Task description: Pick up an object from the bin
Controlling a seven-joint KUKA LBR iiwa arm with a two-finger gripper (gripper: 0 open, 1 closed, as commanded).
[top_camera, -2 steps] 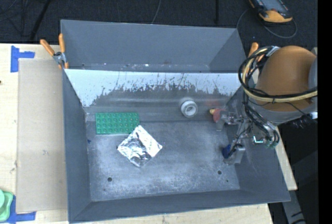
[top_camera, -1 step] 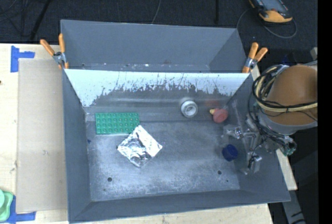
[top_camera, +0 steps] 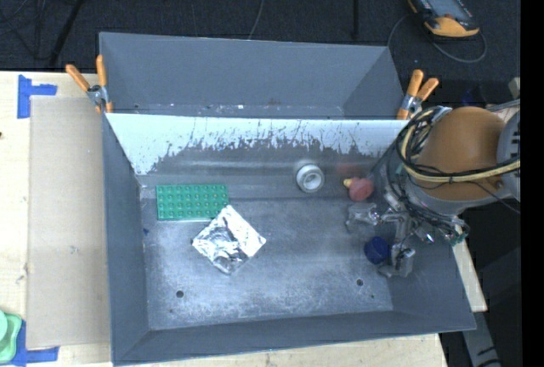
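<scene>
The gripper [top_camera: 393, 245] is hanging low at the right of the bin [top_camera: 280, 293], just beside a small blue ball [top_camera: 375, 251] and perhaps touching it; open or closed, one cannot tell. A pink lump [top_camera: 360, 187], a silver cap [top_camera: 309, 177], a green studded plate [top_camera: 192, 201] and crumpled foil [top_camera: 228, 241] are lying farther left.
</scene>
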